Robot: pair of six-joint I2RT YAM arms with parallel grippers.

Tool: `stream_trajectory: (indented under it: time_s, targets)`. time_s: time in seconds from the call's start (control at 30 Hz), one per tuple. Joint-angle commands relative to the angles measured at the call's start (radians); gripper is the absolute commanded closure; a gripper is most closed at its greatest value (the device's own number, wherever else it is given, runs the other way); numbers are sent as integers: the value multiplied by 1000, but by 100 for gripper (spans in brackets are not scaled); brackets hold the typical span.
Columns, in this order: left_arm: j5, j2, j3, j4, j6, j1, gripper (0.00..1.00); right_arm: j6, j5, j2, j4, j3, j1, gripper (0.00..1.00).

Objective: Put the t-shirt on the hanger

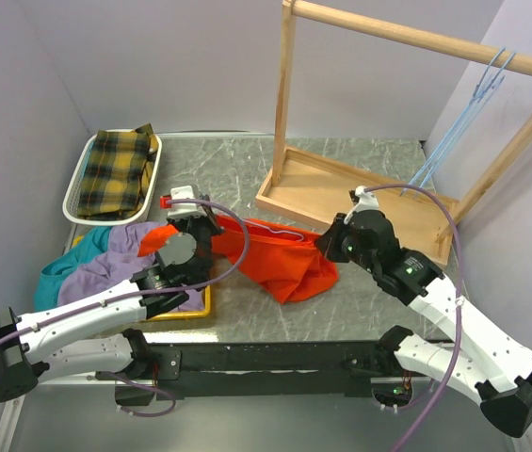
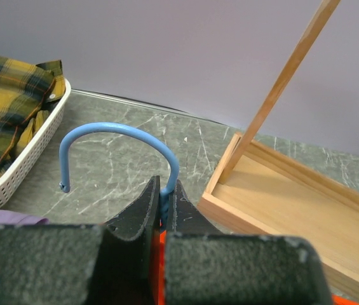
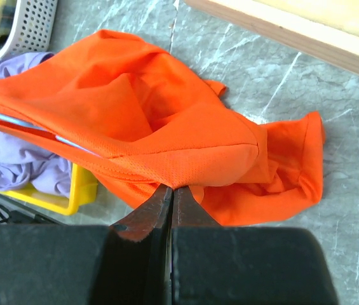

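The left claw is clamped on the neck of the hanger, just under its hook, which curls over toward 10 o'clock in the left wrist view. The right claw is pinched together on a folded edge of the t-shirt.

From above, the t-shirt hangs above the table between the two claws. Its long axis runs roughly from 9 to 3 o'clock, one end at the left claw and the other bunched at the right claw.

From the right claw, the cloth spreads away toward 10 o'clock. A pale stretch of hanger wire shows inside its opening at 9 o'clock, so one shoulder looks partly threaded.

The right arm is nearer the loose end. The next move likely depends on drawing cloth along that 9-to-3 line, over the wire.
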Motion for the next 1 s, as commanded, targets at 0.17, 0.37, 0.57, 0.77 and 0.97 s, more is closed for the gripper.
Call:
stream_trajectory:
  time_s: [0.17, 0.37, 0.57, 0.77, 0.97]
  targets:
    - [-63, -4, 23, 56, 51, 18, 99, 6, -53, -15, -74, 174, -14, 100]
    - [-19, 39, 107, 21, 17, 17, 99, -3, -81, 54, -79, 318, 66, 100]
    - [78, 62, 222, -2, 19, 12, 99, -8, -107, 175, -51, 436, 112, 100]
    - [133, 128, 322, -28, 34, -11, 99, -45, -79, 284, -80, 596, 153, 100]
    - [185, 174, 363, -54, 42, -39, 99, -85, -82, 356, -132, 746, 150, 100]
